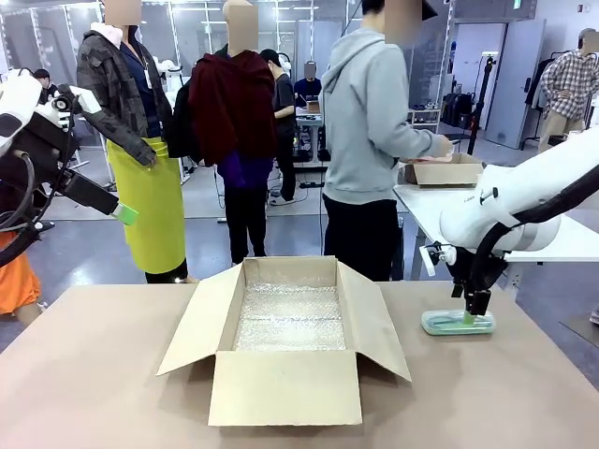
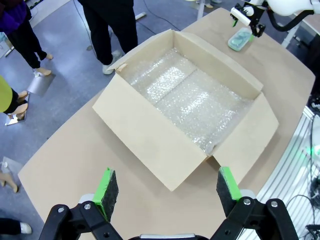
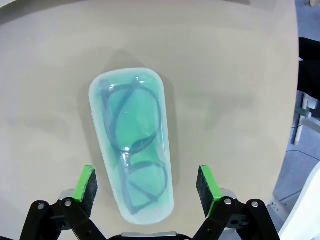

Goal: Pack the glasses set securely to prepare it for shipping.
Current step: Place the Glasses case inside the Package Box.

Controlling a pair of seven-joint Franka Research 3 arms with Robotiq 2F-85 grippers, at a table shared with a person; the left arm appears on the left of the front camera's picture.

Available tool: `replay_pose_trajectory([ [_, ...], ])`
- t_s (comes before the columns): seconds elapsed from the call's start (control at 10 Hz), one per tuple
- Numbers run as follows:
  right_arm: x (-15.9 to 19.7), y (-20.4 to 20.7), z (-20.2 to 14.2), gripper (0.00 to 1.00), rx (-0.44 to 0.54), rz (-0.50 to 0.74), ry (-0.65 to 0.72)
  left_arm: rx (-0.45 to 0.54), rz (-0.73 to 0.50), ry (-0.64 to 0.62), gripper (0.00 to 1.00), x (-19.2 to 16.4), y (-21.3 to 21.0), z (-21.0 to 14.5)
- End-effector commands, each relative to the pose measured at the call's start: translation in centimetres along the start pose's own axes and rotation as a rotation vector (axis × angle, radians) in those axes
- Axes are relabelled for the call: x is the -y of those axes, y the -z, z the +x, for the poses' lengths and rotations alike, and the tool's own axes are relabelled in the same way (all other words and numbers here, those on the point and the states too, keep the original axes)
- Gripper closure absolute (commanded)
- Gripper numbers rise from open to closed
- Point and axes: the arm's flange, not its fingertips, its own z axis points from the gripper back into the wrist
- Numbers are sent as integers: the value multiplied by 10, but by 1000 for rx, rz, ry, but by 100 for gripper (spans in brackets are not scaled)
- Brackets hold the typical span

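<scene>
Mint case (image 1: 457, 323) sits flat on the bench (image 1: 94, 374), right of the open box (image 1: 285, 388). Right jaws are down over it, spread either side of its narrow width, not pinching yet. Lined up for a grab, I'd say. Left jaws hang released up high, clear of the bubble-wrapped box.

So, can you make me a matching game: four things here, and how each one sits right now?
1 mint green case; 2 cardboard box; 3 left gripper; 4 right gripper.
A held high, open, well above the table.
B flaps open, bubble wrap inside.
C flat on the table, glasses inside.
D low, open, straddling the case.
Pairs: 1-C, 2-B, 3-A, 4-D.
</scene>
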Motion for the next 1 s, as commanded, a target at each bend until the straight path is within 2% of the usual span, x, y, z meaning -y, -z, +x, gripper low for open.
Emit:
replay_pose_trajectory([
  [0.0, -1, 9, 2, 0, 6, 2, -9, 10, -15, -1, 0, -1, -2, 1],
  [0.4, -7, 31, 1, 0, -9, 44, -4, 10, -15, -1, 0, -1, -2, 1],
  [0.5, -7, 34, 1, 6, -11, 47, -4, 10, -15, -1, 0, -1, -2, 1],
  [0.8, -8, 38, 0, 38, -14, 46, 16, 10, -15, -1, 0, -1, -2, 1],
  [0.9, -7, 33, 0, 46, -6, 34, 23, 10, -15, -1, 0, -1, -2, 1],
])
